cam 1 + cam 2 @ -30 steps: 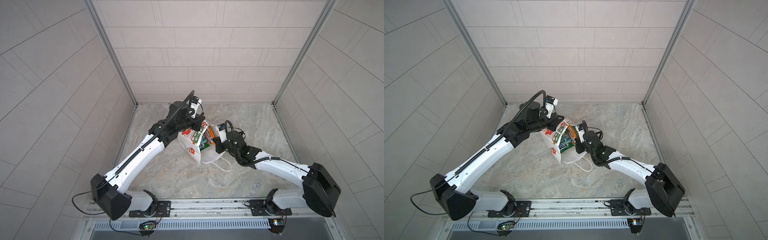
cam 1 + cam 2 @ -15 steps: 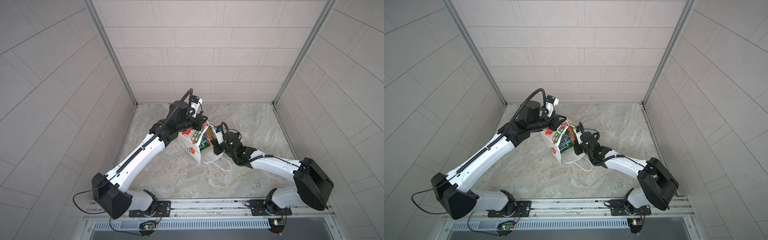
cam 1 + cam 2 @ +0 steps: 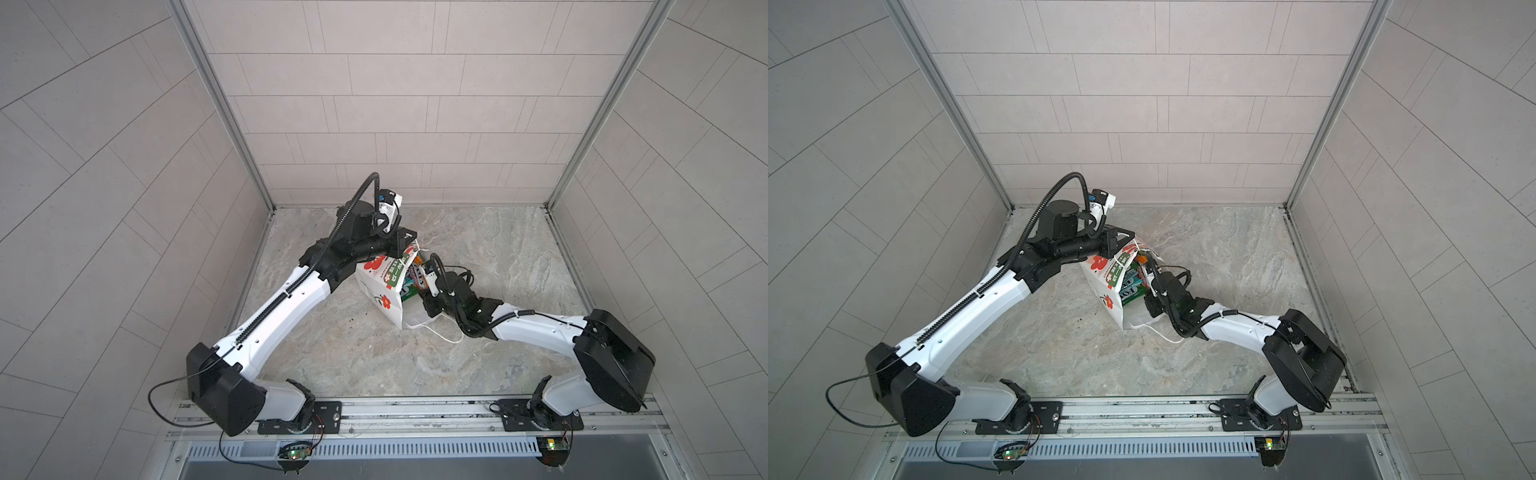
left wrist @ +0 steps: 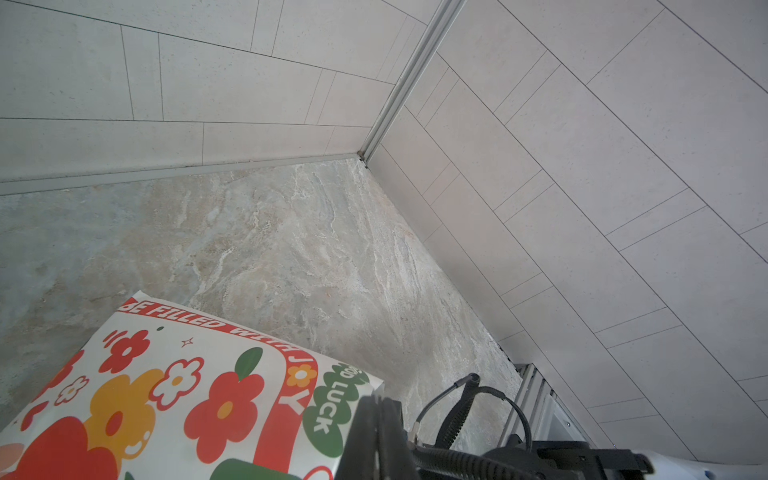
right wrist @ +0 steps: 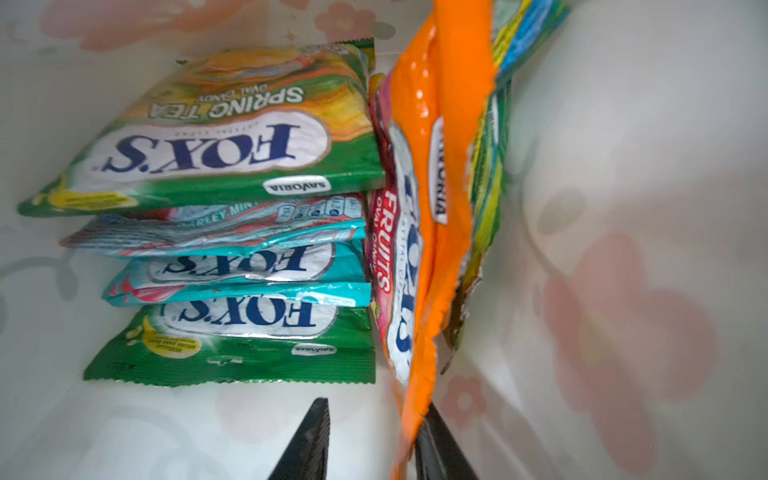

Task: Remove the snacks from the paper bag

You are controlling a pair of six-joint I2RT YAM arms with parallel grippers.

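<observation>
Paper bag (image 4: 174,386) bore "BE FILLED WITH JOY" and "LUCK". Green packet (image 5: 216,137) read "FOX'S", "SPRING TEA", "SAVORIA". Orange packet (image 5: 419,199) read "FRUITS". Teal packet (image 5: 241,262) read "FOX'S".

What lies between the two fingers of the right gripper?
The orange packet, its edge close against one finger; otherwise only the white inside of the bag. The right wrist view shows this.

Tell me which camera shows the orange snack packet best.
The right wrist view: it looks inside the paper bag, so the orange packet shows large beside the stacked packets, lettering readable. Both top views catch only an orange sliver at the bag's mouth. The left wrist view shows just the bag's outside.
</observation>
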